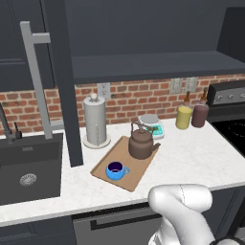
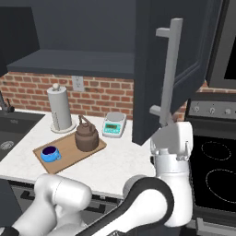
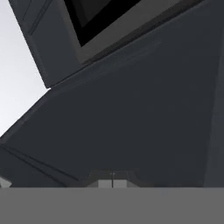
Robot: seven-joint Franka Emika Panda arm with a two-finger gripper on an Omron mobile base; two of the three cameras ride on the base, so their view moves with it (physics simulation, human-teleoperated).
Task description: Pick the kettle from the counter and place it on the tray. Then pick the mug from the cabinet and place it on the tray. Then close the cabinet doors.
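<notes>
The dark-brown kettle (image 1: 142, 143) (image 2: 86, 136) stands on the light-wood tray (image 1: 130, 180) (image 2: 69, 153) on the white counter (image 1: 191, 158). Beside it on the tray sits the blue mug (image 1: 116, 170) (image 2: 50, 153). Both cabinet doors hang open: the left door (image 1: 64, 95) with its silver handle (image 1: 36, 72), the right door (image 2: 152, 69) with its handle (image 2: 168, 69). The cabinet shelf (image 1: 153, 64) lies dark between them. My gripper (image 3: 112, 181) (image 2: 166, 123) is shut on nothing. It points up at the right door's dark panel, just below the lower end of that handle.
A grey paper-towel holder (image 1: 94, 122) stands behind the tray and a small scale (image 1: 152, 125) behind the kettle. Yellow (image 1: 183, 116) and brown (image 1: 199, 115) canisters sit by the stove (image 2: 216, 170). The sink (image 1: 28, 167) lies to the left.
</notes>
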